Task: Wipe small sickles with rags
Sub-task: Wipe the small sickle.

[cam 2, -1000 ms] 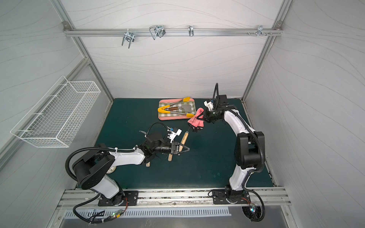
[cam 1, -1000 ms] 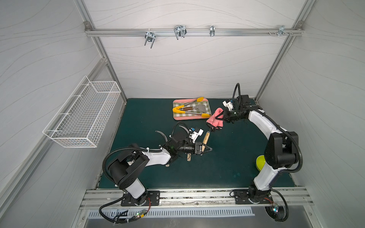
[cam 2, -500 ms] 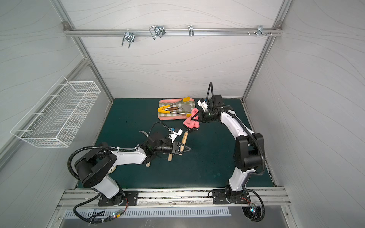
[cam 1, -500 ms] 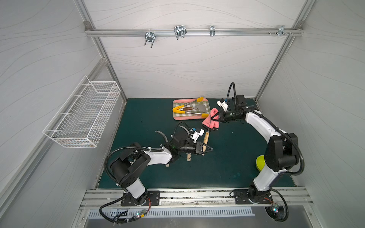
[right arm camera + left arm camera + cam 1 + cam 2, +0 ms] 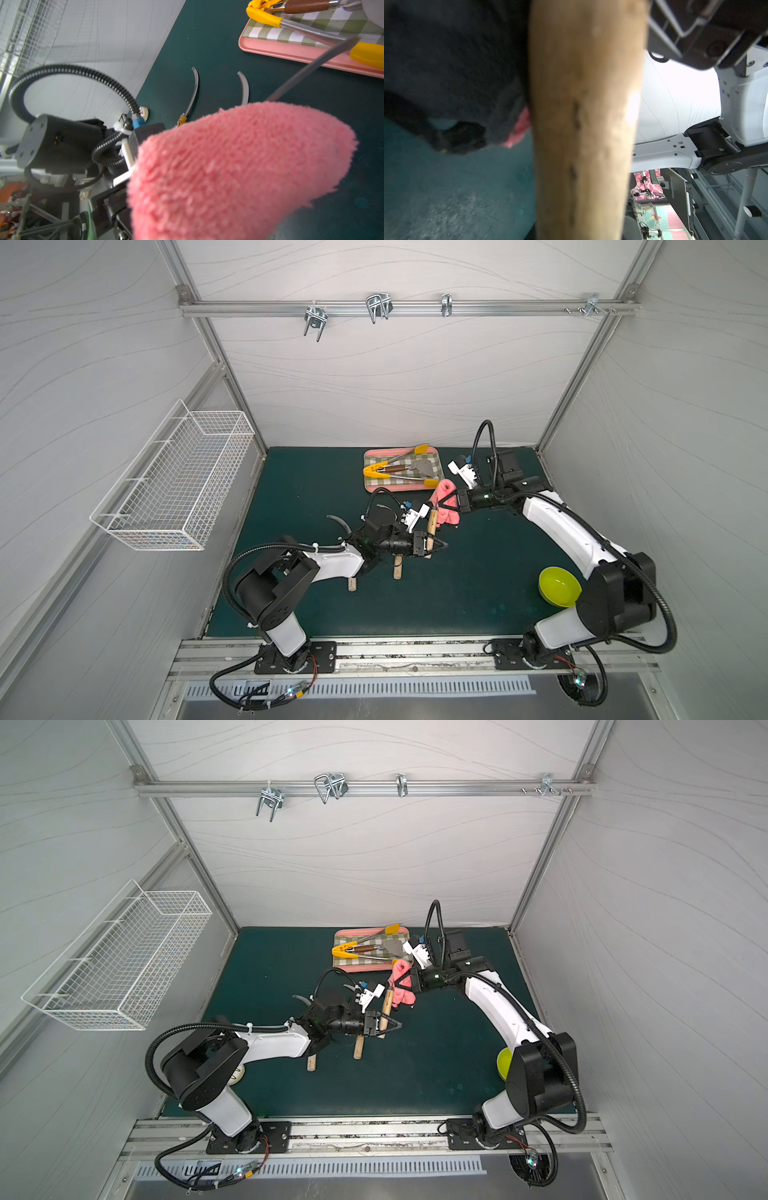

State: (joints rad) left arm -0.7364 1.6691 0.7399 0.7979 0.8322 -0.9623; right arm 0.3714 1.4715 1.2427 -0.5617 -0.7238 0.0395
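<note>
Item in hand: one small sickle (image 5: pixel 432 522), wooden handle pinched in my left gripper (image 5: pixel 436 545) above the green mat (image 5: pixel 316 497), top end against the pink rag (image 5: pixel 448 517) clamped by my right gripper (image 5: pixel 451 502); best practice, I judge: steady handle, rag drawn lengthwise along the blade.

Pale grey walls (image 5: pixel 374 385), dark green mat (image 5: pixel 457 597), wire basket (image 5: pixel 174 485), hooked rail (image 5: pixel 415 307)
</note>
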